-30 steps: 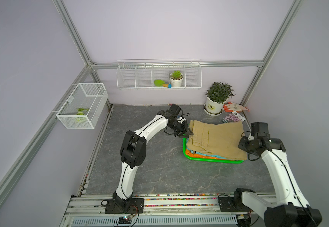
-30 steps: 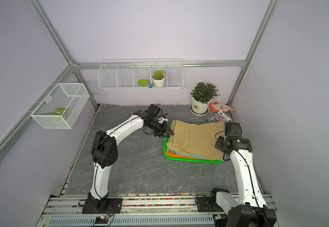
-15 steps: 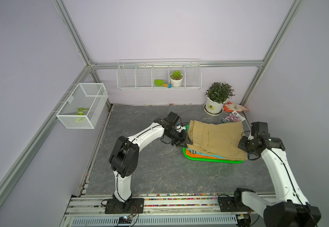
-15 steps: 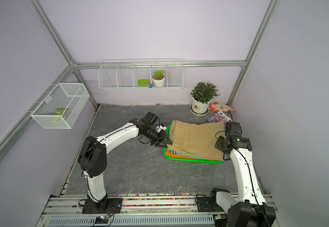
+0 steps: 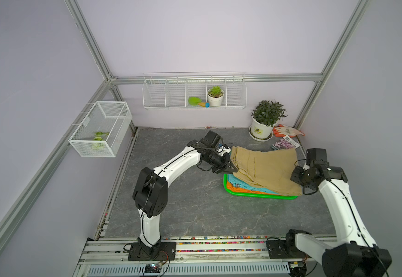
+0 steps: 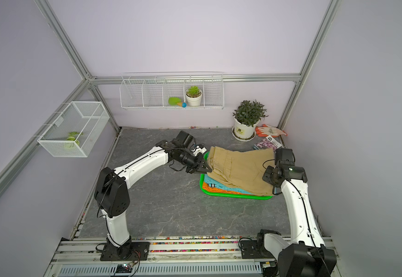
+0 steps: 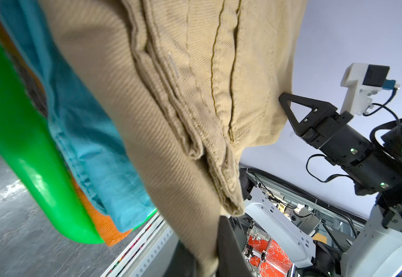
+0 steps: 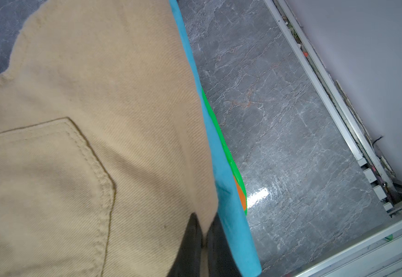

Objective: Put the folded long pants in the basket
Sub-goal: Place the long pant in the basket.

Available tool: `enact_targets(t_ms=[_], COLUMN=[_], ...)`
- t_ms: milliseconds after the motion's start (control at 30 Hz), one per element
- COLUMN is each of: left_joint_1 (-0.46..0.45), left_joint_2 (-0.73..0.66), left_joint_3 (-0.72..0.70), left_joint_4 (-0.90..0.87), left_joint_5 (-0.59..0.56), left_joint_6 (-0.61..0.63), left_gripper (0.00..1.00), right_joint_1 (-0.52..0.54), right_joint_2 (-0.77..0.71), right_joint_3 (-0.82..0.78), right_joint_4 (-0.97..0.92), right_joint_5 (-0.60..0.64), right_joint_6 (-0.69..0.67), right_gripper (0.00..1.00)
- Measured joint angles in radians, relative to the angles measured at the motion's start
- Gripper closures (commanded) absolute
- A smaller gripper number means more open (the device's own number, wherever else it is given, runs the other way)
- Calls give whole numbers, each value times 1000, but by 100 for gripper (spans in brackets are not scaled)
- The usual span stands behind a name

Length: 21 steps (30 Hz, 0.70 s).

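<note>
The tan pants point(image 5: 267, 167) lie spread on top of the pile in the green basket point(image 5: 255, 195), which stands on the bench point(image 5: 171, 203) close to its right edge, about halfway between front and back. Under them the teal pants point(image 5: 245, 185) and the orange pants point(image 5: 237, 189) show along the front rim of the basket. The left gripper point(image 5: 232, 169) is at the left end of the tan pants, and in its wrist view the tan cloth goes between the two fingers point(image 7: 228, 251), so it is clamped on it. The right gripper point(image 5: 294, 177) pinches the right end of the same pants; its fingers point(image 8: 188, 239) are closed on the cloth.
</note>
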Motion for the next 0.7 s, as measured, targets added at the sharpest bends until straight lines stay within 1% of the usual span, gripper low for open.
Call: enact_targets(t_ms=[100,133,167,200,267,300,400,433,600,667,700], left_joint_1=[0,0,0,0,0,0,0,0,0,0,0], left_joint_2=[-13,-22,-37,-56,-97,-119,-161,-170,-173,-162,-150], left_joint_3=[-16,-32,-56,-83,-129,-147,-166,-166,-138,-107,-83], left_joint_4=[-8,-7,-3,-3,-5,-5,-9,-11,-42,-47,-48], left_joint_5=[0,0,3,8,16,21,38,38,6,-14,-23], left_joint_6=[1,-2,-5,-8,-14,-14,-12,-9,14,21,28], left_gripper=[75,71,65,62,60,59,58,58,58,58,59], right_joint_1=[0,0,0,0,0,0,-3,-4,-4,-4,-4], right_joint_2=[17,21,24,25,25,25,25,25,25,21,18], right_joint_3=[16,20,23,26,27,27,27,27,27,29,34], right_joint_4=[-12,-15,-18,-19,-22,-24,-31,-33,-37,-37,-38], right_joint_5=[10,14,22,28,37,47,76,80,102,103,101], right_joint_6=[-5,-8,-9,-11,-16,-18,-21,-26,-21,-19,-19], right_gripper=[88,87,85,84,80,77,59,56,48,48,49])
